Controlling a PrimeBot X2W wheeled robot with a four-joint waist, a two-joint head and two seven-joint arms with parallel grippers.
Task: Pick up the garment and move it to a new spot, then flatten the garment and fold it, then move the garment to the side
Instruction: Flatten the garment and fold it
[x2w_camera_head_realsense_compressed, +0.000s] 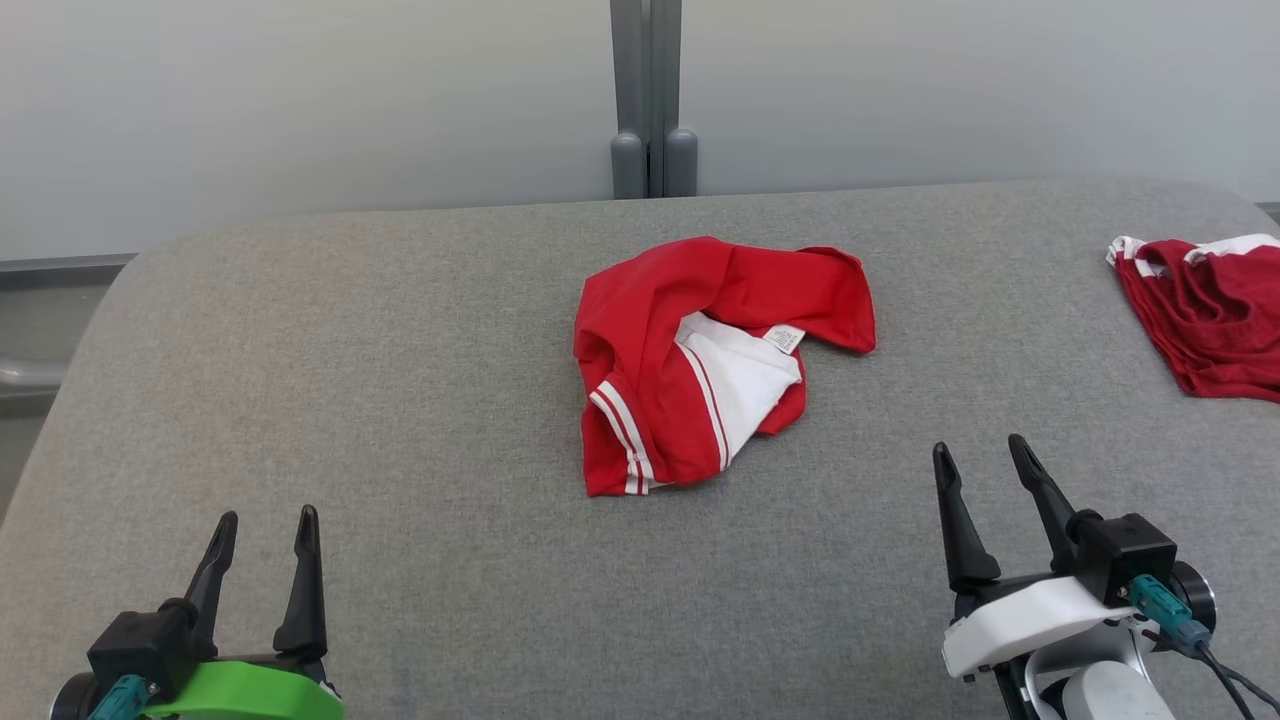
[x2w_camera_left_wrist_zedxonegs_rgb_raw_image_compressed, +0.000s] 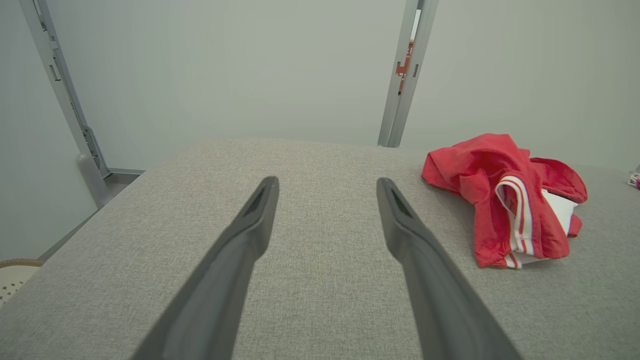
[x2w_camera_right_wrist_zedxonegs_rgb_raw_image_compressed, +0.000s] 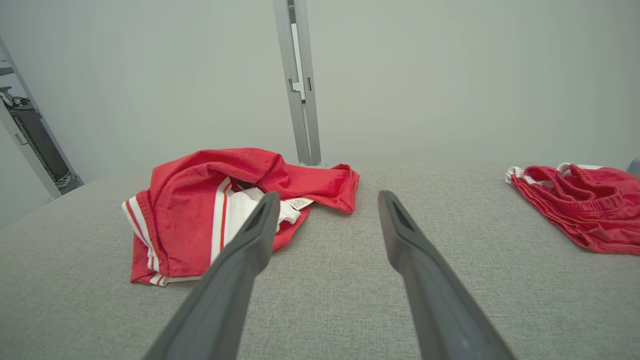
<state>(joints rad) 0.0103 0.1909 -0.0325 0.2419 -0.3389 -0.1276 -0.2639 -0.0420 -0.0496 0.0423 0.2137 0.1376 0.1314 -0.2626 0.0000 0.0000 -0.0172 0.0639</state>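
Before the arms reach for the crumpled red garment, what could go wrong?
1. The crumpled garment lies in bunched layers; the fingers may pinch only one layer, and it could lift unevenly.
2. A second red garment lies near the right edge of the table; a new spot chosen there might mix the two.

garment (x2w_camera_head_realsense_compressed: 700, 350) — red, white stripes | second garment (x2w_camera_head_realsense_compressed: 1210, 320) — darker red | table (x2w_camera_head_realsense_compressed: 400, 400) — grey

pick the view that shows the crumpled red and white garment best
The head view: it looks down on the whole red and white garment, showing striped hems, white panel and label. The left wrist view shows it low and side-on; in the right wrist view the right gripper's finger covers part of it.
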